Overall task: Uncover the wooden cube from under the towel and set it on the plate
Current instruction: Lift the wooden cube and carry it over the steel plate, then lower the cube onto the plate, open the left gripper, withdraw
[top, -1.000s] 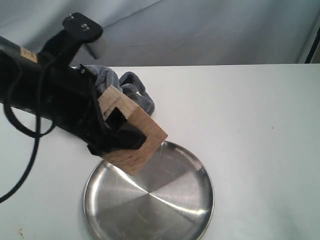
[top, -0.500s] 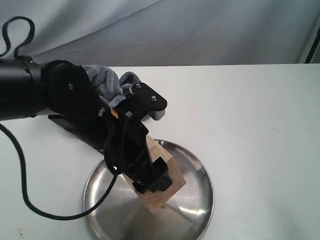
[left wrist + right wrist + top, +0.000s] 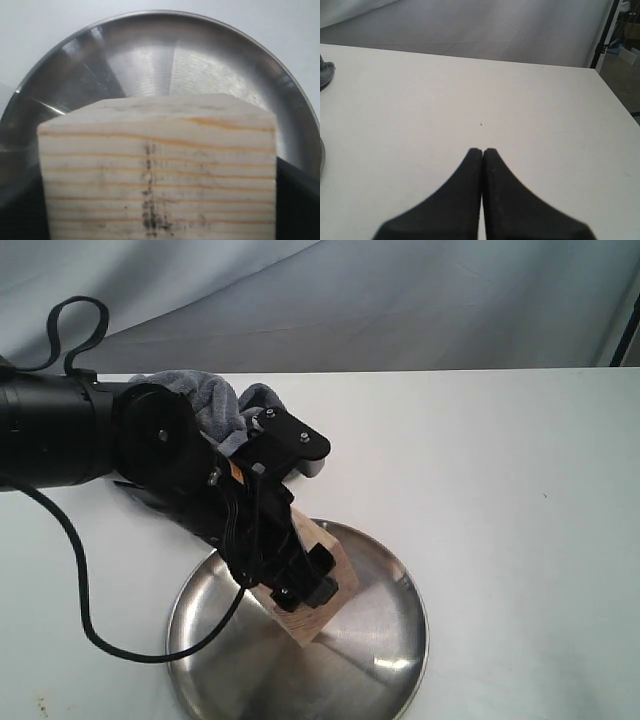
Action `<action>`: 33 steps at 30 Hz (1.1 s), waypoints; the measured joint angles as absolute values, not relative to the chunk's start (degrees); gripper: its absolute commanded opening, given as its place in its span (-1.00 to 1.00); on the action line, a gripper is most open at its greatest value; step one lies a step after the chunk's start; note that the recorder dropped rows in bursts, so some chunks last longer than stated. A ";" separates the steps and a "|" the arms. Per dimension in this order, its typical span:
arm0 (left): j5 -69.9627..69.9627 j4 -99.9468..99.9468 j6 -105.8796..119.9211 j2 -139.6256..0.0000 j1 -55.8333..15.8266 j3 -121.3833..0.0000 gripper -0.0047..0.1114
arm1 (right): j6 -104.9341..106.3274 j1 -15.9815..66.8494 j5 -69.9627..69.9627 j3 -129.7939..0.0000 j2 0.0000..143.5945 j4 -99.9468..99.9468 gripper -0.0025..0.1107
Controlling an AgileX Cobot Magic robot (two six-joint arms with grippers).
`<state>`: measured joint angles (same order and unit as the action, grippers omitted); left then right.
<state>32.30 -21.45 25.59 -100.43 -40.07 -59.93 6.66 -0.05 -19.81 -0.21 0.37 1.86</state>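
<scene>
The pale wooden cube (image 3: 322,592) with grain lines and dark marks is over the middle of the shiny steel plate (image 3: 390,650), tilted, its low corner at or just above the plate's surface. My left gripper (image 3: 305,588) is shut on it. In the left wrist view the wooden cube (image 3: 160,170) fills the picture, with the plate (image 3: 150,60) beyond it and the dark fingers (image 3: 297,200) at its sides. The dark grey towel (image 3: 215,405) lies bunched behind the left arm. My right gripper (image 3: 483,150) is shut on nothing over bare table and does not show in the exterior view.
The white table (image 3: 500,470) stretches to the right of the plate. A black cable (image 3: 85,610) hangs from the left arm over the table's left part. A grey backdrop stands behind the table. In the right wrist view the towel's edge (image 3: 325,70) and plate rim (image 3: 321,155) show.
My left gripper has carried the cube from the plate's back rim to over the plate's middle and lowered it. In the last half second it shifted only slightly.
</scene>
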 measured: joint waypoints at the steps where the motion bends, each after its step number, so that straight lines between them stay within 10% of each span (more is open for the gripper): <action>1: 31.80 -20.72 24.23 -100.43 -40.07 -59.93 -0.92 | 6.66 -0.05 -19.81 -0.21 0.37 1.86 -0.96; 33: 32.76 -7.96 0.60 -101.86 -40.07 -59.93 -0.92 | 6.66 -0.05 -19.81 -0.21 0.37 1.86 -0.96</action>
